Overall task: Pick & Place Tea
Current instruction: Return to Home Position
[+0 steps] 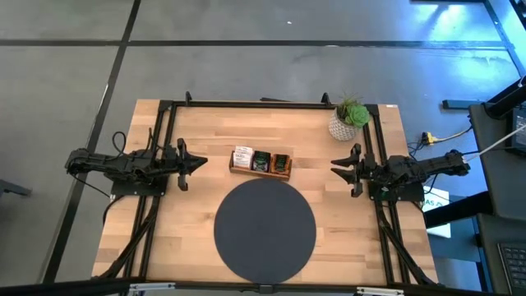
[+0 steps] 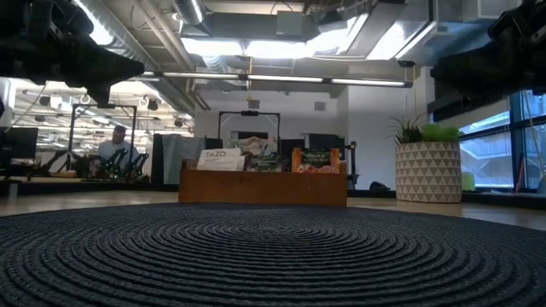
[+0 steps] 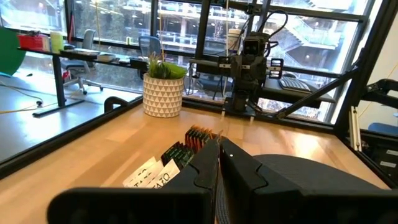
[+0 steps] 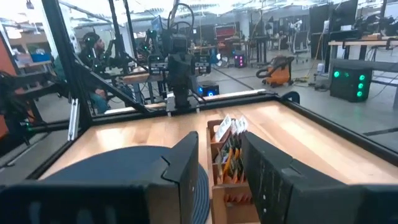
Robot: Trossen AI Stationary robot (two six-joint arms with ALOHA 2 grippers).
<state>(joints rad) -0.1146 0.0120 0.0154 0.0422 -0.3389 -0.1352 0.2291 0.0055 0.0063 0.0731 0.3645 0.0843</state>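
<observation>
Low view, level across the surface, showed the tea [image 2: 256, 159] standing on edge in a wooden tray [image 2: 263, 188], flat faces turned toward the camera. White sachets [image 2: 220, 159] stood at one end, dark green ones [image 2: 265, 161] in the middle and orange ones [image 2: 316, 160] at the other end. Only their upper parts cleared the tray's front wall. One white sachet carried a readable brand word, while the print on the others was too small to make out.

From the high view, the tray's long axis ran across the surface from the left arm's side toward the right arm's. It was slightly skewed, with the orange end a little nearer the dark round mat [image 1: 265, 228]. The tray sat just beyond the mat's far edge, and the mat itself was bare. How many sachets each compartment held could not be counted.

The left gripper [image 1: 200, 164] hung over the surface well apart from the tray's white end, and the left wrist view showed its fingers [image 3: 242, 171] clenched together on nothing. The right gripper [image 1: 337, 166] hung well apart from the orange end. Its fingers [image 4: 183, 168] were spread and empty, with the tray showing through the gap. A potted plant [image 1: 347, 123] stood near the far corner on the right arm's side. In the low view both grippers were only dark shapes, cut off at the upper corners.
</observation>
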